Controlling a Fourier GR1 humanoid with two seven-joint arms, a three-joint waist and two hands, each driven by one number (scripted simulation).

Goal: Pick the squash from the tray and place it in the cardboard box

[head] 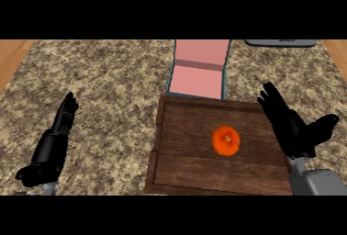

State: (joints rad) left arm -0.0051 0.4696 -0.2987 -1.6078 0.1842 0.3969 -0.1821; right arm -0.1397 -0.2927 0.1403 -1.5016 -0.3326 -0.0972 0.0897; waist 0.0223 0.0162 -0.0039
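Observation:
An orange squash (226,140) lies near the middle of a dark wooden tray (190,174). Just behind the tray stands the box (196,80), pink inside with a teal rim and its flap (201,51) folded back. My right hand (293,131) is over the tray's right edge, to the right of the squash, fingers straight and thumb spread, holding nothing. My left hand (53,142) rests open at the left, well away from the tray.
The counter top (102,78) is speckled stone, with wooden strips at the far left and right corners. A grey object (281,42) shows partly at the back right edge.

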